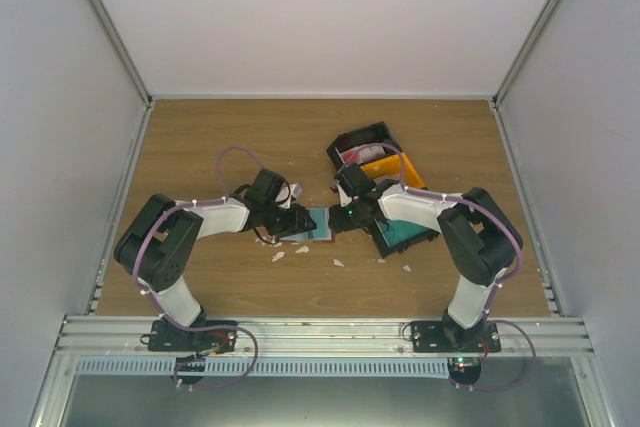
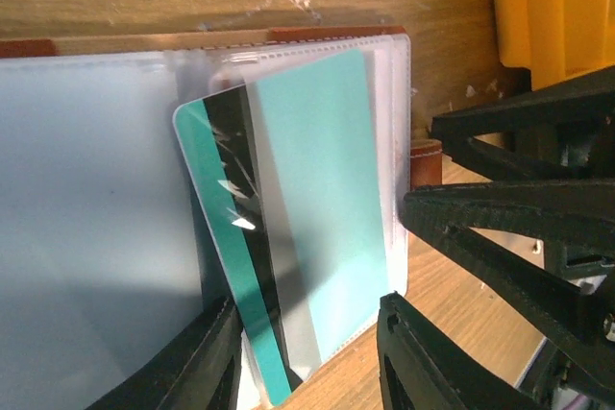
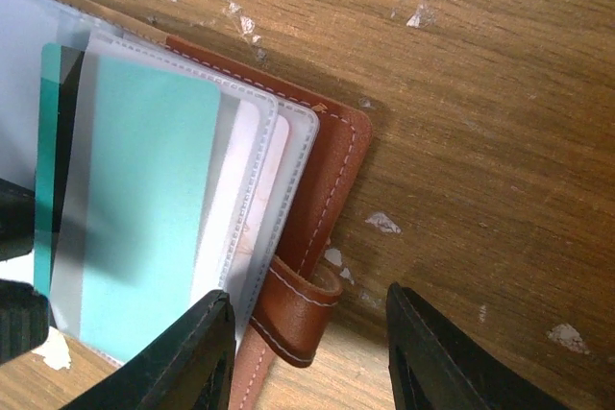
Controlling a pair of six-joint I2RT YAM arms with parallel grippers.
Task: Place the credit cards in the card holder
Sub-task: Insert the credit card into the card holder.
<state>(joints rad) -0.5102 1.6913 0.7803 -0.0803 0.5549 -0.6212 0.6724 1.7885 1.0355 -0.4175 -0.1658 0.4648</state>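
The card holder (image 1: 315,224) lies open and flat near the middle of the table (image 1: 250,137), between the two grippers. Its cover is reddish-brown leather with pale stitching, with a strap tab (image 3: 298,304) at one edge, and inside it are clear, frosted plastic sleeves. A teal credit card (image 2: 317,199) with a black stripe sits partly inside one sleeve, tilted, with one long edge and a corner sticking out. A whitish-pink card (image 3: 255,199) shows through a sleeve underneath.

The left gripper (image 2: 307,309) has its fingers spread, and the teal card's exposed corner lies flat between them, unclamped. The right gripper (image 3: 309,295) is also spread, over the strap tab, holding nothing.

The table is brown wood grain, dotted with white torn scraps (image 1: 278,255). Toward the far right stand a black bin (image 1: 362,139) and a yellow bin (image 1: 392,165). Another black bin (image 1: 405,235) with teal contents sits under the right arm. Plain white walls (image 1: 320,17) enclose the table, and a metal rail (image 1: 320,332) runs along its near edge.
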